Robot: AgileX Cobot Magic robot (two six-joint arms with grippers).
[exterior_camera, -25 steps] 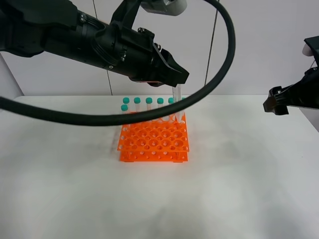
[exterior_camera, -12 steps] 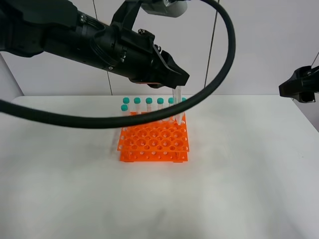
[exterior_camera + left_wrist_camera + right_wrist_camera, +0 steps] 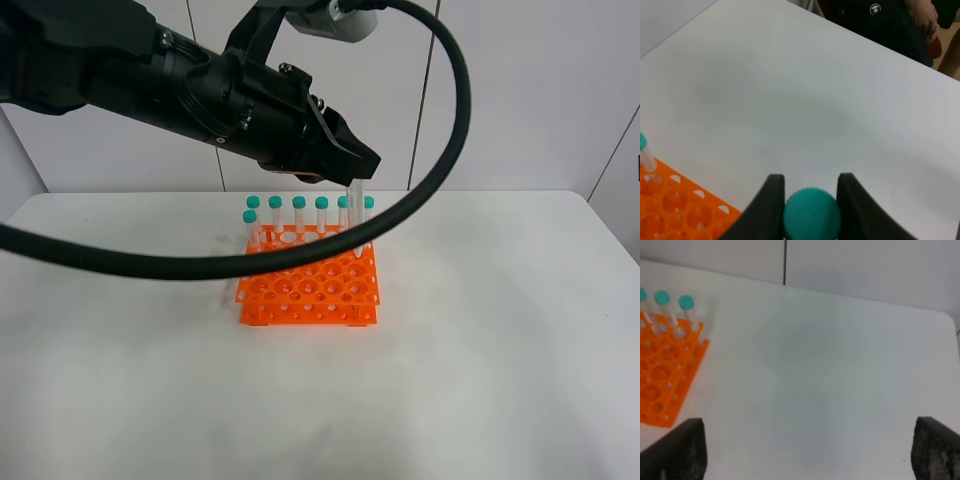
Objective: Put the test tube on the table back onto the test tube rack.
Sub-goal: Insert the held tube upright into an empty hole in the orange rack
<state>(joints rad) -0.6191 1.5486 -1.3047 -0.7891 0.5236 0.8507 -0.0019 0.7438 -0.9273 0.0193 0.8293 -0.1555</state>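
The test tube point(image 3: 354, 218) hangs upright from my left gripper point(image 3: 358, 168), its tapered tip just over the back right corner of the orange test tube rack point(image 3: 310, 285). In the left wrist view the two black fingers point(image 3: 774, 202) are shut on the tube's teal cap point(image 3: 812, 214), with the rack point(image 3: 670, 210) to one side below. Several other teal-capped tubes point(image 3: 298, 203) stand in the rack's back row. My right gripper point(image 3: 808, 440) is open over bare white table point(image 3: 830, 380), nothing between its fingers; it is out of the exterior view.
A thick black cable point(image 3: 455, 110) loops from the left arm in front of the rack. A person in dark clothes point(image 3: 890, 25) sits past the table's far edge in the left wrist view. The rack point(image 3: 662, 375) lies well to one side of my right gripper.
The right arm has drawn back to the right and left the exterior view. My left gripper has lowered the tube a little toward the rack.
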